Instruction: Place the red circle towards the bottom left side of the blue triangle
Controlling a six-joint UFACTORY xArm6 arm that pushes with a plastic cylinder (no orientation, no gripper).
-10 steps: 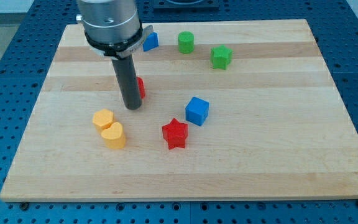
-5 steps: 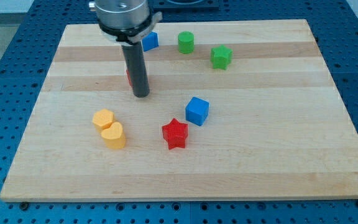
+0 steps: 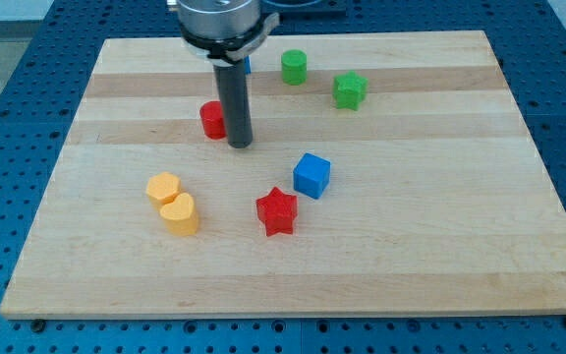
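The red circle [image 3: 211, 119] sits on the wooden board [image 3: 411, 197], left of centre in the upper half. My tip [image 3: 240, 144] is just to its right and slightly below, touching or nearly touching it. The blue triangle [image 3: 247, 66] is mostly hidden behind the rod near the view's top; only a sliver of blue shows.
A green cylinder [image 3: 294, 67] and a green star [image 3: 350, 89] lie at the upper right. A blue cube [image 3: 311, 175] and a red star [image 3: 277, 210] lie in the middle. Two yellow blocks, a hexagon [image 3: 163, 187] and a heart [image 3: 179, 212], lie at lower left.
My tip has moved to the view's right, from the red circle's left side across to its right side. The red circle has shifted slightly up and left and is now uncovered.
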